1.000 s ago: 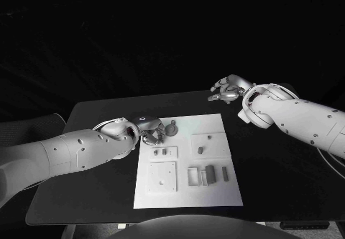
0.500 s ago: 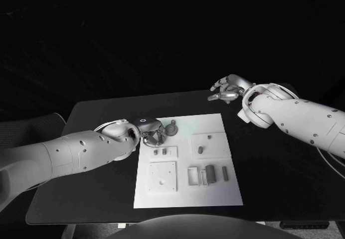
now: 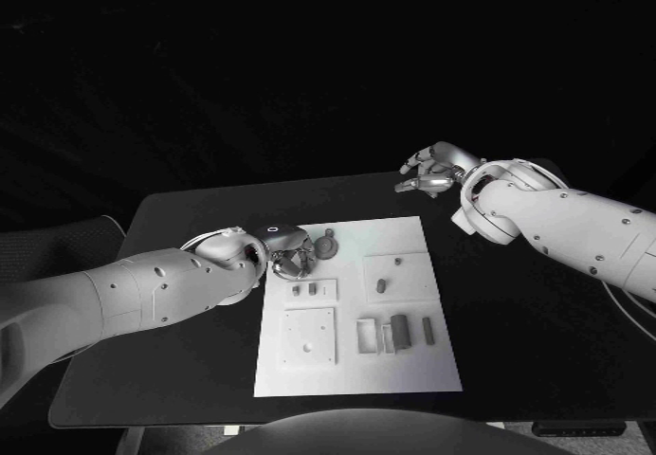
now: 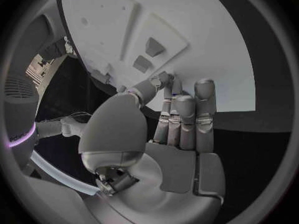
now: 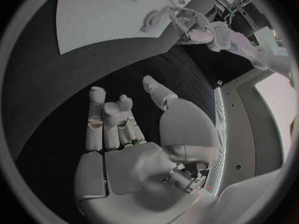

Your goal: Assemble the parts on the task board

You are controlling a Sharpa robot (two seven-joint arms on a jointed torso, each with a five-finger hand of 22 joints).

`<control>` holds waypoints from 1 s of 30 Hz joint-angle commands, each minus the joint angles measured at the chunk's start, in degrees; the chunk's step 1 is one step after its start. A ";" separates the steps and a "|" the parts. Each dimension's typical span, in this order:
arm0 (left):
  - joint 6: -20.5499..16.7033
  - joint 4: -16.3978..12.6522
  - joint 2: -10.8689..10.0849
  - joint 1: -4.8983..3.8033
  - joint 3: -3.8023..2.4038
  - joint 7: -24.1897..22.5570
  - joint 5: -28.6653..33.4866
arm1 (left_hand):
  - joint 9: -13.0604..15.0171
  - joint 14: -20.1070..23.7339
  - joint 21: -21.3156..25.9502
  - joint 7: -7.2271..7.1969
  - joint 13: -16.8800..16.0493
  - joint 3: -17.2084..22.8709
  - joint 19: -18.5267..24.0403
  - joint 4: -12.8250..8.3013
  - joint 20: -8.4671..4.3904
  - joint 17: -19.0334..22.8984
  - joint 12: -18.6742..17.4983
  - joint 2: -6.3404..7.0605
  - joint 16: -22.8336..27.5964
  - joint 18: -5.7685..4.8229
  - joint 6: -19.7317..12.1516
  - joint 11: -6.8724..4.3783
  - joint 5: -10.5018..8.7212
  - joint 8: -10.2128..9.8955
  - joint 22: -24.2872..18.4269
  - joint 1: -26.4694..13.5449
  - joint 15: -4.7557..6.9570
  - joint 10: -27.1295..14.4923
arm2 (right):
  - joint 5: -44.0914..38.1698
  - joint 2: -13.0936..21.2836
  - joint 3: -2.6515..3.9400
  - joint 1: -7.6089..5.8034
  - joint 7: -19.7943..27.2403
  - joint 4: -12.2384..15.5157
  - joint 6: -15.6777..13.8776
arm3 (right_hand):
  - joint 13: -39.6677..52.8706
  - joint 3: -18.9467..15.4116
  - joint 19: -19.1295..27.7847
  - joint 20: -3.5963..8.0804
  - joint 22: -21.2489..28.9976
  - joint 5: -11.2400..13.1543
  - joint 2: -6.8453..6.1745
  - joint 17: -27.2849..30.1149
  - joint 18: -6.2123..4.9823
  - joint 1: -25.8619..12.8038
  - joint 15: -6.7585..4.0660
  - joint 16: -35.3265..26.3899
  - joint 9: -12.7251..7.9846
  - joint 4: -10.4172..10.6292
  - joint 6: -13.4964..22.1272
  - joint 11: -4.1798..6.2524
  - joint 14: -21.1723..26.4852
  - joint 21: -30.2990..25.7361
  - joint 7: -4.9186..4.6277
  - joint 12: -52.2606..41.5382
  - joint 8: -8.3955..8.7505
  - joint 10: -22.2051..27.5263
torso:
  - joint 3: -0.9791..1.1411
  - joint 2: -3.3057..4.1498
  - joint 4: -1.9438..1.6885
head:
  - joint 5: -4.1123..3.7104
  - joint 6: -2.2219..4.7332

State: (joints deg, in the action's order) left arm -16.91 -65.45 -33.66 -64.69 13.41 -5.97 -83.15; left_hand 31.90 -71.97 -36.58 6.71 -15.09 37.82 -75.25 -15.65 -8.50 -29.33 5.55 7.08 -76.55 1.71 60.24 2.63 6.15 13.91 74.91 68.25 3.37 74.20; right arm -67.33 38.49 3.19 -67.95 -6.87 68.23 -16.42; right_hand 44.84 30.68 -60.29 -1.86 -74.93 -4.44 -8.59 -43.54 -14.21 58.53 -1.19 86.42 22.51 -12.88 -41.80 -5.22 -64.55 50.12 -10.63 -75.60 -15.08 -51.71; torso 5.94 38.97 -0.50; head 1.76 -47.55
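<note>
The white task board point(image 3: 410, 365) lies in the middle of the table, with grey parts on it. A round part point(image 3: 328, 246) sits near its far left corner, and small pieces point(image 3: 380, 282) and upright blocks point(image 3: 399, 330) lie further along. My left hand point(image 3: 287, 256) rests at the board's far left edge, beside the round part. In the left wrist view its fingers point(image 4: 184, 114) lie side by side, and the thumb tip meets them at the board point(image 4: 206, 45) edge with nothing visible between. My right hand point(image 3: 432, 171) hovers beyond the board's far right corner, holding nothing, its fingers point(image 5: 109, 119) loosely bent.
A square plate point(image 3: 309, 334) lies on the board's near left part. Two small wedge-like pieces point(image 4: 149, 55) stand close ahead of my left fingertips. Black tabletop point(image 3: 519, 322) surrounds the board on all sides.
My left hand has edged slightly towards the board, next to the round part. The right hand and the parts have stayed where they were.
</note>
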 commanded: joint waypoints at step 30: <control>1.05 1.37 0.92 1.23 0.13 -1.04 -1.15 | -0.37 0.33 -0.08 0.14 -1.15 -0.52 0.47 -0.68 -1.03 -0.05 -0.17 0.44 0.57 6.17 -0.50 -0.40 -0.58 -0.13 1.16 0.52 0.87 1.31 | -0.31 0.13 0.02 0.06 0.56 -0.02 0.29 | -0.13 -0.08 0.18 0.40 -1.00 -0.18 0.08 0.12 -0.79 -0.68 0.17 0.28 -0.10 0.41 -0.13 0.04 0.30 -0.39 -1.05 -0.22 -0.20 0.48 | -0.03 -0.01 -0.03 | -0.36 -0.17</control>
State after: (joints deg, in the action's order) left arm -16.60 -64.01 -32.91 -64.01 13.21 -6.38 -84.09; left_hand 31.75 -71.80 -36.58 6.86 -16.25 37.52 -74.75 -16.31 -9.03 -29.33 5.76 7.17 -76.32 1.63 60.14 1.82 5.74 14.09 74.94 68.99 3.98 75.67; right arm -67.33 38.60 3.19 -67.92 -6.84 68.21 -16.42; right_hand 44.80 30.68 -60.19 -1.97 -74.93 -4.44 -8.59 -43.50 -14.21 58.53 -1.19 86.42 22.47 -12.88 -41.84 -5.22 -64.55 50.12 -10.56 -75.59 -15.08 -51.71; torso 5.93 38.96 -0.52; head 1.42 -47.74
